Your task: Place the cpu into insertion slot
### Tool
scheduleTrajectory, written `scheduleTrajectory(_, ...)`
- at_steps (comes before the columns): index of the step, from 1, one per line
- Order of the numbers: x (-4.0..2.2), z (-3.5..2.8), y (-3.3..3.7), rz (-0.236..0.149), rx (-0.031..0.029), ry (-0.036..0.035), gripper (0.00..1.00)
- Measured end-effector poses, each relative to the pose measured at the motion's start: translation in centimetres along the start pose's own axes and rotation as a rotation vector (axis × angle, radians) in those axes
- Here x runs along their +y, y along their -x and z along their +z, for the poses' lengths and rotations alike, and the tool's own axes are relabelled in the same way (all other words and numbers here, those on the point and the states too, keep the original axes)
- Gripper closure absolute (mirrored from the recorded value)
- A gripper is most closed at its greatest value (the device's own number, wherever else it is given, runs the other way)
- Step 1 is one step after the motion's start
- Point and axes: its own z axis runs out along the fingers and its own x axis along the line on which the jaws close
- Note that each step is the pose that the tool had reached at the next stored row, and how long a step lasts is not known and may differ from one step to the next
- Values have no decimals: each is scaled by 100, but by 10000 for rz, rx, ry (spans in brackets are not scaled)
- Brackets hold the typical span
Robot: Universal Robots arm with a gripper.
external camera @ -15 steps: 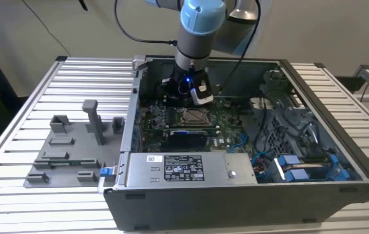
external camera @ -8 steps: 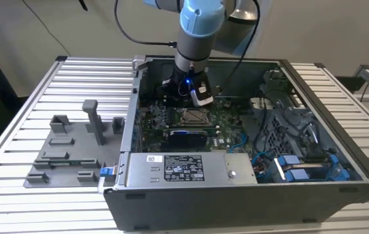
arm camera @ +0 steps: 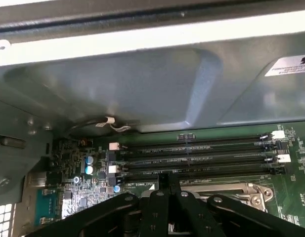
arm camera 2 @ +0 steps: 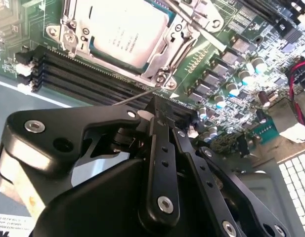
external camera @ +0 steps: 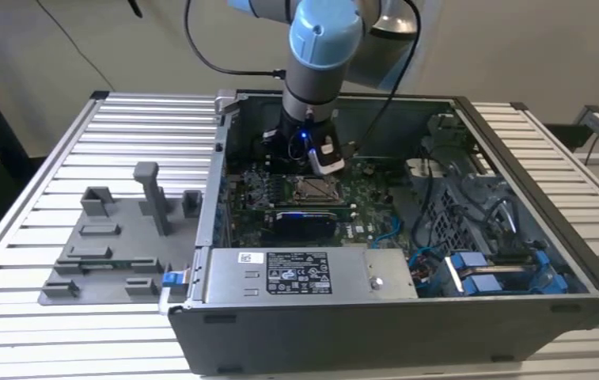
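The cpu (arm camera 2: 125,32) lies flat with its silvery face up inside the insertion slot's shiny metal frame (arm camera 2: 73,29); a thin wire lever (arm camera 2: 137,96) sticks out beside it. In the exterior view the slot (external camera: 315,188) sits mid-board in the open computer case. My gripper (external camera: 324,168) hangs just behind the slot, toward the case's back wall. Its black fingers come together at their tips (arm camera 2: 157,106), shut with nothing between them. In the first wrist view the gripper (arm camera: 166,183) stands over the slot's frame edge (arm camera: 231,190).
Long black memory slots (arm camera: 192,158) run beside the socket. A grey power supply box (external camera: 299,273) lies at the case front, with blue-tabbed cables (external camera: 489,269) on the exterior view's right. A grey fixture plate (external camera: 109,245) with upright holders lies left of the case.
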Motion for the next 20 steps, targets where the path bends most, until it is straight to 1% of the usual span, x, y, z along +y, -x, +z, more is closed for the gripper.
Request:
scheduleTrajectory(3, -8, 23, 2, -2, -6, -1, 89)
scheduleTrajectory(8, -15, 43, 9, -2, -9, -1, 89)
scheduleTrajectory(10, -14, 47, 27, -1, -8, -2, 89)
scheduleTrajectory(15, -9, 50, 99, -2, -8, -1, 89)
scheduleTrajectory(20, -11, 65, 137, -1, -7, -3, 89)
